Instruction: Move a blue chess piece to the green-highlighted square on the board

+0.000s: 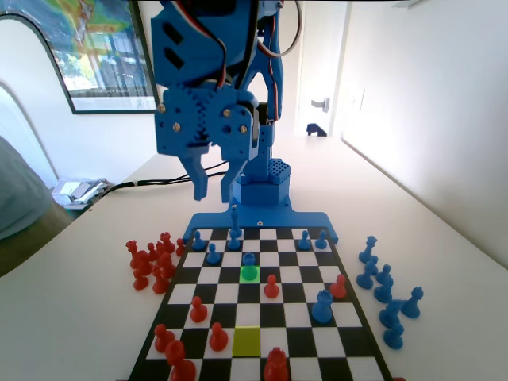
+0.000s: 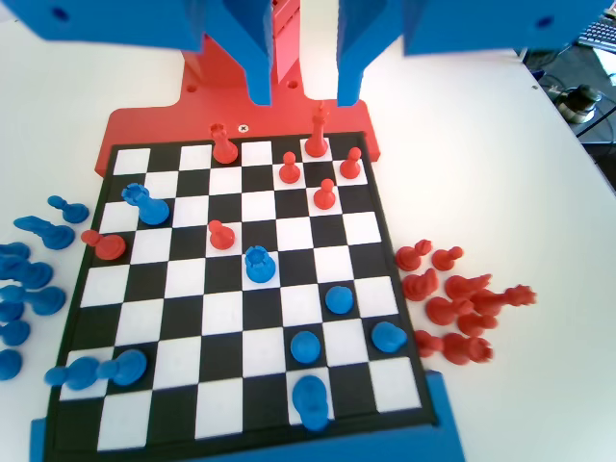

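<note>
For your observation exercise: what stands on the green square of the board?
A small blue piece stands on the green square, with green showing in front of its base. The part of the square under and behind the piece is covered.

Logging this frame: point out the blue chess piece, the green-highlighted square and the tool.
blue chess piece (image 1: 249, 259): fixed view, on its rounded top.
green-highlighted square (image 1: 250, 274): fixed view, on the green surface below the piece.
tool (image 1: 213, 187): fixed view, midway between its two fingertips, above the board.
</note>
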You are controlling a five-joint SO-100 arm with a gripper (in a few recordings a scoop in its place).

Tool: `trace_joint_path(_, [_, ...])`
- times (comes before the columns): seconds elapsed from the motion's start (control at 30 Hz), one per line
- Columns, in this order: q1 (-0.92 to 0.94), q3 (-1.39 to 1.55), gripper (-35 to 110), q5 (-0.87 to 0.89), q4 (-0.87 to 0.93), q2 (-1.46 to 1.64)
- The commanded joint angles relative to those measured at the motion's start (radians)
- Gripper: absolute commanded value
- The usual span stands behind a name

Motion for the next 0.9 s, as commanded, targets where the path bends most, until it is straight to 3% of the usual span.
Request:
trace_joint_path(0.0, [0.021, -0.063, 8, -0.011, 0.04, 0.129])
trace_joint_path(0.57, [0.014, 0.054, 3, -0.149, 0.342, 0.643])
trace_joint_path(0.87, [-0.048, 0.006, 2, -0.121, 0.546, 0.81])
